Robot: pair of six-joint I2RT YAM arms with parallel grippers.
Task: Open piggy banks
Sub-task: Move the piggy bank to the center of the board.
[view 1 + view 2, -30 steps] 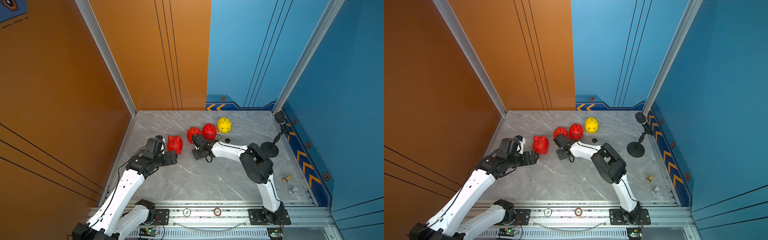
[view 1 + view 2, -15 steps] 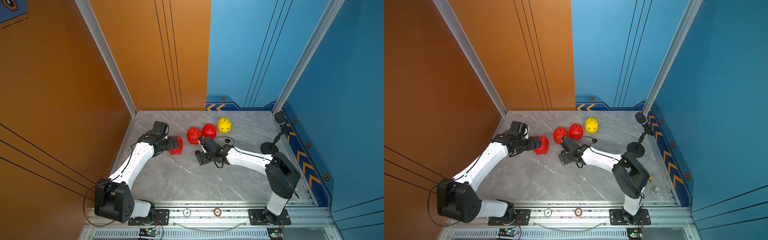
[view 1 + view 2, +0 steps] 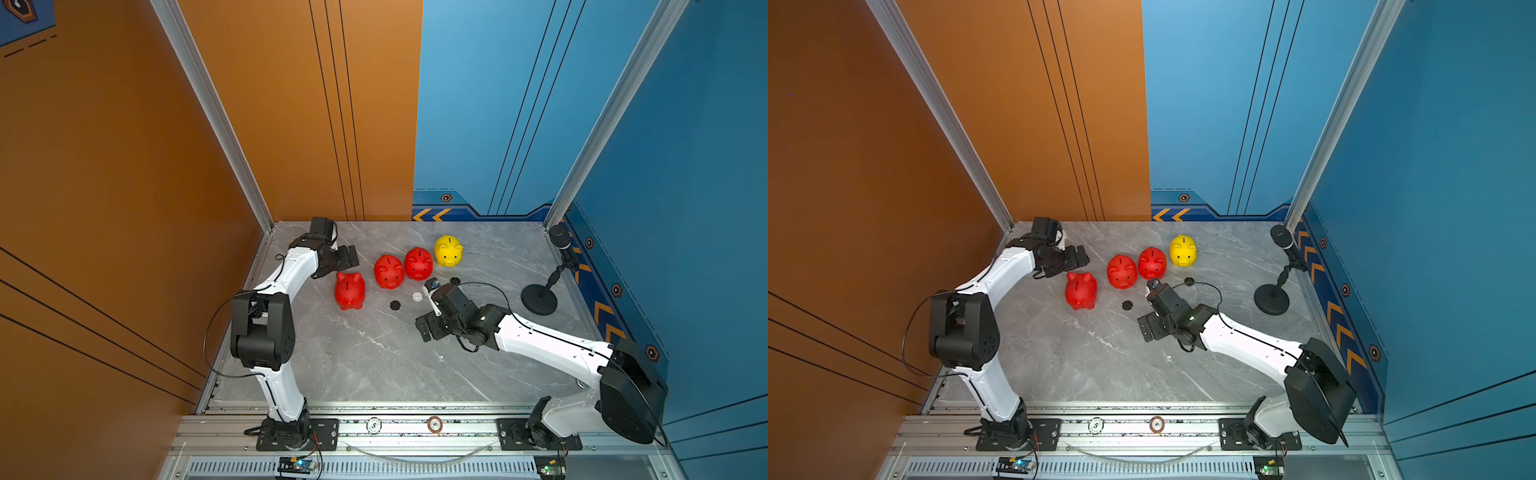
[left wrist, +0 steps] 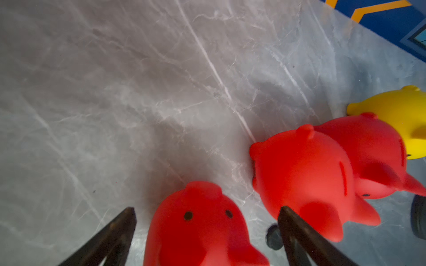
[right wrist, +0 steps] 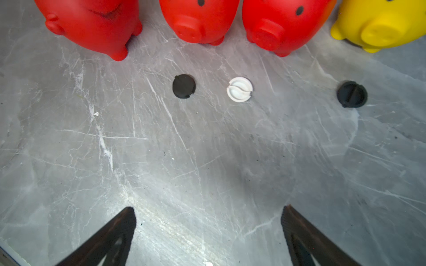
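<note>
Three red piggy banks (image 3: 350,291) (image 3: 388,272) (image 3: 419,264) and a yellow one (image 3: 449,250) stand in a row on the grey marble table, as both top views show. My left gripper (image 3: 347,257) hovers open just behind the leftmost red bank (image 4: 196,230), which shows between its fingers (image 4: 129,221) untouched. My right gripper (image 3: 424,328) is open and holds nothing, out in front of the row. Ahead of it lie a black plug (image 5: 184,86), a white plug (image 5: 239,89) and another black plug (image 5: 352,94).
A black microphone on a round stand (image 3: 539,299) is at the right edge. Orange and blue walls close the table on three sides. An aluminium rail (image 3: 415,424) runs along the front.
My left gripper has stayed open and moved past the leftmost red bank toward the back wall. My right gripper has opened and pulled away toward the front right.
</note>
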